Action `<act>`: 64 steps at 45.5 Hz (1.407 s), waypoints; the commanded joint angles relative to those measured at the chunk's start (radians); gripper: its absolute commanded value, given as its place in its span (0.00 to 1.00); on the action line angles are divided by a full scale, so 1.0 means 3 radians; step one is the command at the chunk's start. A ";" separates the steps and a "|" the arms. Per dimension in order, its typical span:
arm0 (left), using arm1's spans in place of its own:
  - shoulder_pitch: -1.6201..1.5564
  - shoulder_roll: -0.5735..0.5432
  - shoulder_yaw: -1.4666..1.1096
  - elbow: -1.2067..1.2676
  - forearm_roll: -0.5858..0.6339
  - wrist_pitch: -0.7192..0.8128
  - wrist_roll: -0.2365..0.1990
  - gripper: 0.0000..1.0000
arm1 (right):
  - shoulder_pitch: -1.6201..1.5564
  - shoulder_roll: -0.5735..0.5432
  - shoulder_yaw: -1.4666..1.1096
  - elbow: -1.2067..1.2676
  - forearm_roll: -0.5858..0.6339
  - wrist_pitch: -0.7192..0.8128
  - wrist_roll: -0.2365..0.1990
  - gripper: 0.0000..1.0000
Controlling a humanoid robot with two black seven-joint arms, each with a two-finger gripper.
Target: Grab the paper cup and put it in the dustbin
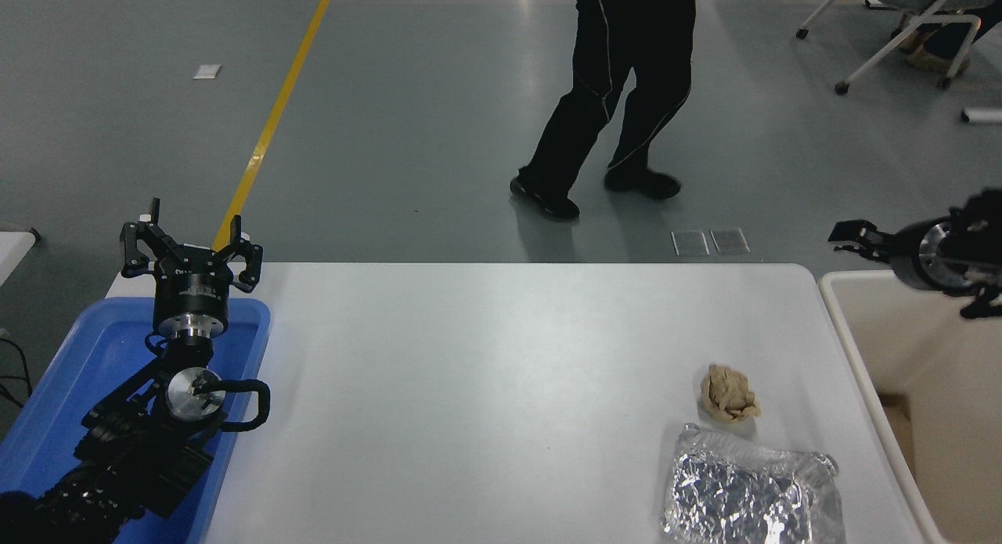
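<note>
The paper cup is hidden or out of view. The cream dustbin (892, 325) stands against the table's right edge, cut off by the picture's right side. My right gripper (851, 237) hangs in the air above the dustbin's far left corner, pointing left, and nothing shows in it. Its arm comes in from the right edge. My left gripper (190, 246) is parked open over the far end of a blue tray at the lower left, holding nothing.
A crumpled brown paper ball (728, 394) and a crinkled foil sheet (747, 491) lie at the table's near right. The blue tray (94, 348) sits at the left edge. A person's legs (618, 98) cross the floor beyond the table.
</note>
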 commanded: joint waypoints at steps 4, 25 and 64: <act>0.0000 0.0000 0.0003 -0.0003 0.0007 0.0001 0.0004 0.99 | 0.1138 -0.0064 -0.0243 0.0869 -0.0015 0.0576 0.0000 1.00; 0.0000 0.0000 0.0003 -0.0003 0.0002 0.0001 0.0004 0.99 | 0.2253 -0.0315 -0.0248 0.1263 -0.0051 0.1604 0.0000 1.00; 0.0000 0.0005 -0.0002 -0.0003 0.0002 0.0001 -0.0001 0.99 | 0.1998 -0.0621 -0.0340 0.1181 -0.0117 0.1666 -0.0041 1.00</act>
